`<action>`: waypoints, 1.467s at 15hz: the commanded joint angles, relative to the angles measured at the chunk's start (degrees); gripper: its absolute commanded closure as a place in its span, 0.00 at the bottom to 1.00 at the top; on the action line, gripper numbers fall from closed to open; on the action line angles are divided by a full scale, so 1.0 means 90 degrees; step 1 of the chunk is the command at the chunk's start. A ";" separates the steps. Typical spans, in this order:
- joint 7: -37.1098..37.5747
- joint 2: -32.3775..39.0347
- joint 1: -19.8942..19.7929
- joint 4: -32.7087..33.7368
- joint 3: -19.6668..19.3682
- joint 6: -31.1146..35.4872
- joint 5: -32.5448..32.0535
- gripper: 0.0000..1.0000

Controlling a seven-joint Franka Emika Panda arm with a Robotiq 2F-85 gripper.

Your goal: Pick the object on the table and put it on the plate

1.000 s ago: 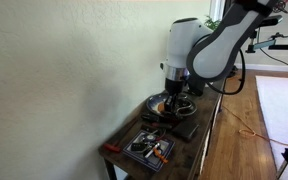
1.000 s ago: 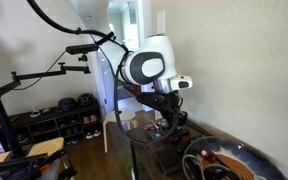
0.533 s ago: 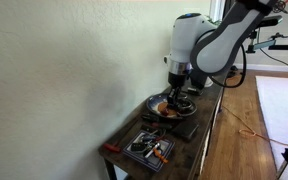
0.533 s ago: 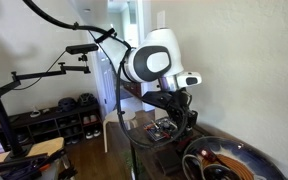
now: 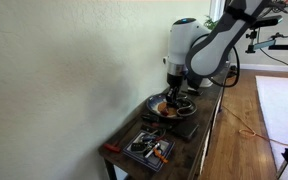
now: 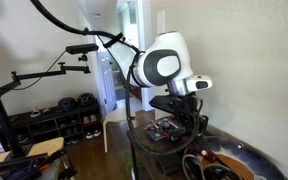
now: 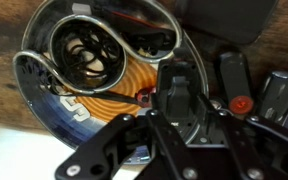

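The plate (image 7: 31, 78) is a round dark dish with an orange spiral inside. It also shows in both exterior views (image 5: 160, 108) (image 6: 249, 153). A black coiled cable (image 7: 84, 55) and a chrome wire loop lie in it. My gripper (image 7: 176, 102) hangs over the plate's near edge, with its fingers closed on a small black object (image 7: 174, 92). It also shows in both exterior views (image 5: 176, 93) (image 6: 191, 122), just above the plate.
A rectangular dark tray (image 5: 149, 148) with small tools sits near the table's front end, and a red item (image 5: 110, 149) lies at the corner. Black gear with a red button (image 7: 242, 104) lies beside the plate. The narrow table runs along the wall.
The gripper has moved along the table from beside the plate to over its edge, still closed on the black object. The wrist has turned a little.
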 commanded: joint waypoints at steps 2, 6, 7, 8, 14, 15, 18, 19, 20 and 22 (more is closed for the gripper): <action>0.0110 0.0579 -0.0021 0.0605 -0.0079 0.0063 0.0029 0.86; 0.0045 0.0968 -0.0048 0.1047 -0.0062 0.0024 0.0136 0.86; 0.0024 0.1052 -0.0061 0.1142 -0.0047 0.0019 0.0168 0.86; 0.0007 0.1140 -0.0074 0.1233 -0.0029 0.0009 0.0207 0.86; -0.0024 0.1487 -0.0076 0.1690 0.0019 -0.0058 0.0378 0.63; -0.0022 0.1518 -0.0068 0.1744 0.0016 -0.0072 0.0391 0.38; -0.0015 0.1607 -0.0039 0.1822 0.0019 -0.0102 0.0409 0.25; -0.0009 0.1649 -0.0025 0.1844 0.0016 -0.0108 0.0408 0.19; -0.0007 0.1685 -0.0020 0.1843 0.0024 -0.0100 0.0414 0.12; 0.0000 0.1708 -0.0006 0.1816 0.0035 -0.0083 0.0423 0.01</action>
